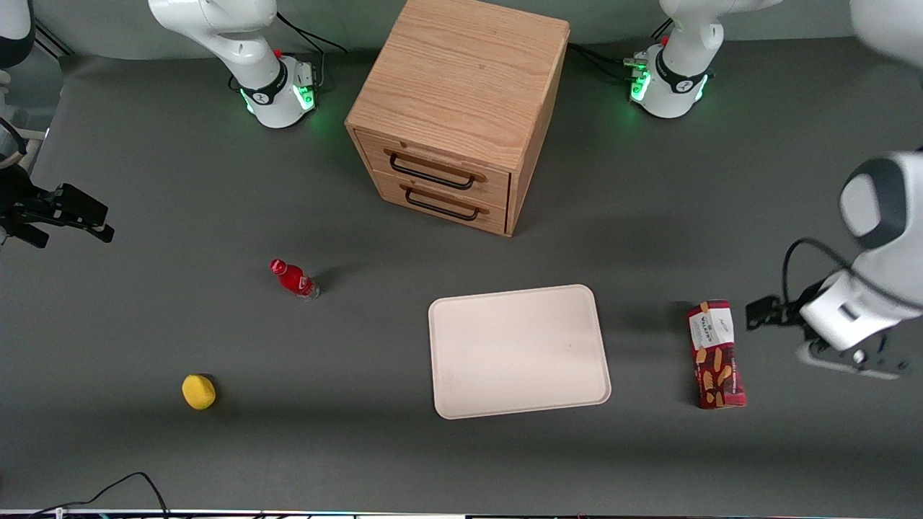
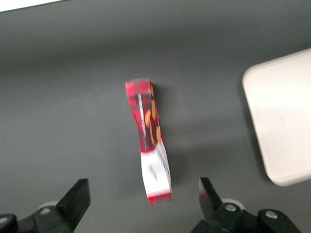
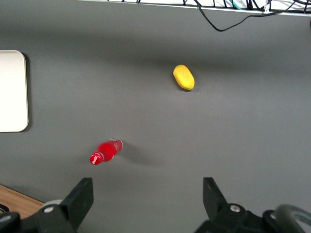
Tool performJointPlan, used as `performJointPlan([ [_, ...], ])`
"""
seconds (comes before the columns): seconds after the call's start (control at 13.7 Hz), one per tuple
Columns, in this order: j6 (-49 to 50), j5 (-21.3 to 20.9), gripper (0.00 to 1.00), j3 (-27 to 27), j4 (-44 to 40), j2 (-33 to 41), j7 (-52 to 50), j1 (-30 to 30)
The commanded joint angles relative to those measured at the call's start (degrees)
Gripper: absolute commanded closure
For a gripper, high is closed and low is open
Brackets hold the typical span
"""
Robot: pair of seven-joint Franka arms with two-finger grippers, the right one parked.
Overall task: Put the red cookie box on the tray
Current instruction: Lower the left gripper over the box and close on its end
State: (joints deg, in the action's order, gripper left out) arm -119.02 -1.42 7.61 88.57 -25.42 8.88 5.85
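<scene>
The red cookie box [image 1: 715, 355] lies flat on the grey table beside the tray [image 1: 519, 351], toward the working arm's end, with its white label end farther from the front camera. The cream tray is bare. My gripper [image 1: 761, 312] hovers just off the box's label end, on the side away from the tray. In the left wrist view the gripper [image 2: 142, 190] is open wide. The box [image 2: 148, 131] stretches away between the two fingertips with nothing gripped, and a corner of the tray [image 2: 284, 116] shows beside it.
A wooden two-drawer cabinet [image 1: 461, 108] stands farther from the front camera than the tray. A small red bottle [image 1: 294, 279] and a yellow lemon-like object [image 1: 198, 391] lie toward the parked arm's end. A black cable [image 1: 108, 490] loops at the table's near edge.
</scene>
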Motion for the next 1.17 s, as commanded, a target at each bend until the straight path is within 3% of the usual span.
performJointPlan([
  [0.0, -5.8, -1.8, 0.0, 0.0, -2.6, -6.2, -3.2, -0.8],
  [0.44, -14.7, -9.4, 0.0, 0.0, -2.3, -15.7, -5.5, -1.3],
  [0.8, -17.9, -9.5, 0.0, -0.1, -1.9, -19.1, -6.2, -1.3],
  [0.88, -17.9, -9.5, 0.11, 0.0, -2.0, -19.1, -6.3, -1.3],
  [1.02, -17.3, -9.6, 0.79, -0.1, -2.0, -18.8, -6.2, -1.3],
  [1.1, -17.3, -9.6, 1.0, -0.1, -1.9, -18.7, -6.3, -1.3],
])
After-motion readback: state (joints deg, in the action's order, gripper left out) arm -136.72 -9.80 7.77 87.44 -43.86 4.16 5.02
